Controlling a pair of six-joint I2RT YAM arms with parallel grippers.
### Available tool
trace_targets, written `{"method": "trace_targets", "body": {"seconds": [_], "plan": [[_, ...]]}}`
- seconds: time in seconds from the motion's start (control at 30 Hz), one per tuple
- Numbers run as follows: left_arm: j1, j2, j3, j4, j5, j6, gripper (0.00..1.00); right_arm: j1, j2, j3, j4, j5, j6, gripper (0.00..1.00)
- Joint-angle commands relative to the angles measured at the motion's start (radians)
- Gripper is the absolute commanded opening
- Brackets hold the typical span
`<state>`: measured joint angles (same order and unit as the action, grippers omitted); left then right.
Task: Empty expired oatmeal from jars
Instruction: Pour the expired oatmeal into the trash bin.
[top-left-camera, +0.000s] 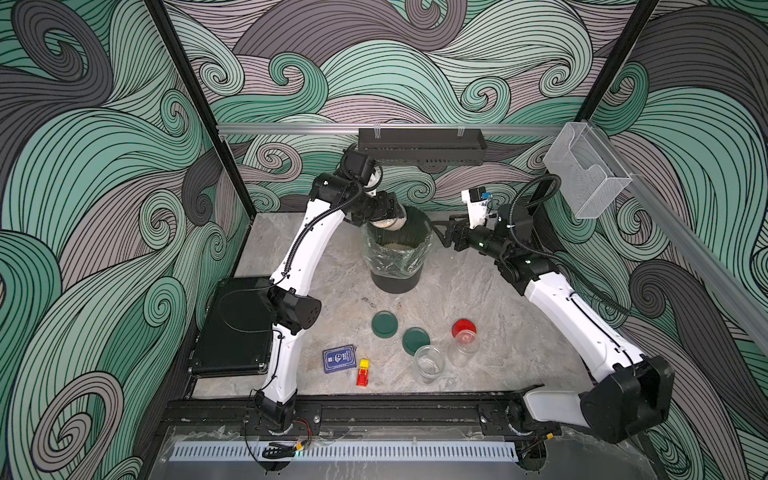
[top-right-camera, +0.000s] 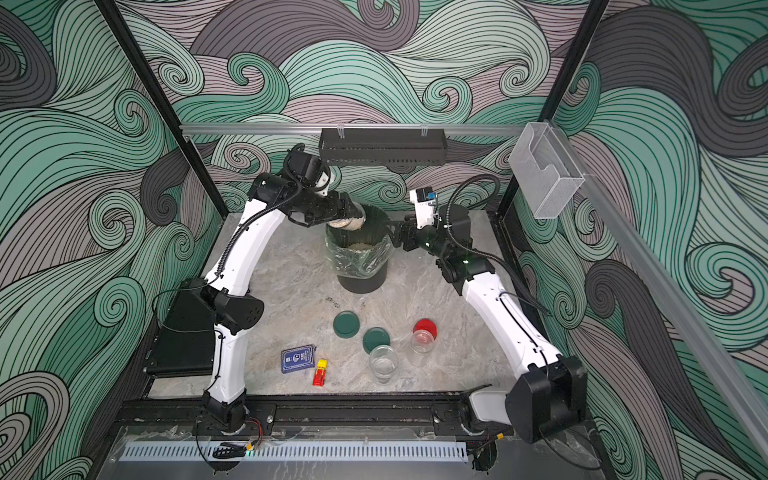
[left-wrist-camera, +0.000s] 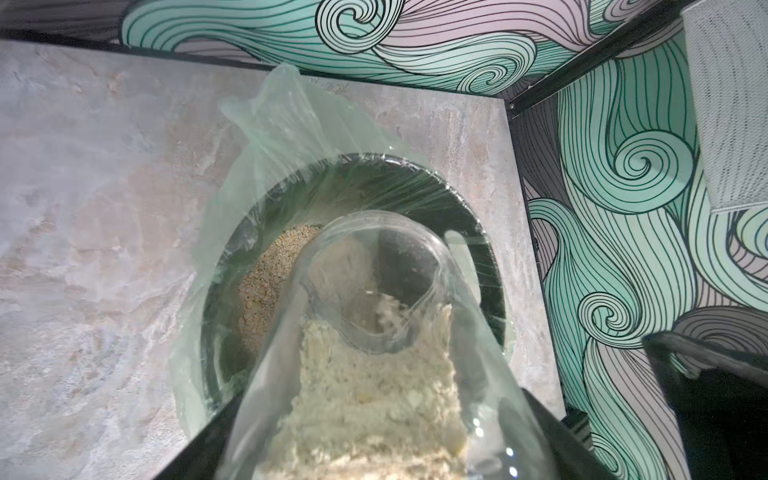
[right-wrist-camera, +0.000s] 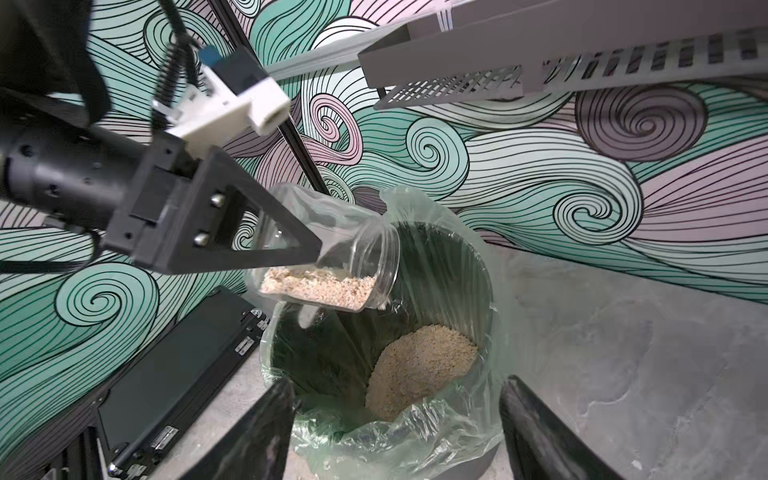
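Oatmeal (right-wrist-camera: 318, 286) lies along the lower side of a clear jar (right-wrist-camera: 368, 245) that the left gripper (top-left-camera: 388, 216) clamps by its body. The jar is lidless and tipped almost level, with its mouth over the bin (top-left-camera: 395, 282). In the left wrist view the flakes reach the jar's mouth. A second heap (right-wrist-camera: 419, 365) of oatmeal sits on the clear liner (right-wrist-camera: 415, 440) inside the bin, against one wall. The bin stands at the back of the worktop (top-left-camera: 478, 291), between the two arms.

The right gripper (top-left-camera: 441, 235) hangs just beside the bin's rim, on the side opposite the held jar. Its fingers are spread and there is nothing between them.

Nearer the front, an open jar (top-left-camera: 429, 363) stands upright and looks almost bare inside. A clear jar (top-left-camera: 464, 338) with a red lid lying behind it stands close beside it, and whether that one holds anything cannot be told. Two green lids (top-left-camera: 383, 324) (top-left-camera: 415, 340) lie flat on the worktop, one of them touching or nearly touching the open jar. A blue card box (top-left-camera: 340, 358) and a red and yellow toy car (top-left-camera: 363, 372) lie side by side near the left arm's base.
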<state>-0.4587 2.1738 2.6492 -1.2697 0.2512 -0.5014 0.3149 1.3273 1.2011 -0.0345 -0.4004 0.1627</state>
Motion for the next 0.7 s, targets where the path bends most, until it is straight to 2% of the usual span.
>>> {"method": "trace_targets", "body": {"seconds": [0.0, 0.17, 0.4, 0.67], "plan": [[-0.004, 0.015, 0.031, 0.007, 0.080, -0.041, 0.00, -0.003, -0.022, -0.004, -0.005, 0.027, -0.048, 0.78], [-0.033, 0.012, 0.028, -0.028, 0.036, 0.023, 0.00, -0.003, -0.035, -0.015, -0.007, 0.026, -0.037, 0.79], [-0.069, -0.012, 0.032, -0.065, -0.123, 0.105, 0.00, -0.004, -0.033, -0.022, -0.004, 0.009, -0.016, 0.79], [-0.152, 0.012, 0.080, -0.071, -0.386, 0.261, 0.00, -0.002, -0.008, -0.034, 0.011, -0.011, 0.010, 0.78]]}}
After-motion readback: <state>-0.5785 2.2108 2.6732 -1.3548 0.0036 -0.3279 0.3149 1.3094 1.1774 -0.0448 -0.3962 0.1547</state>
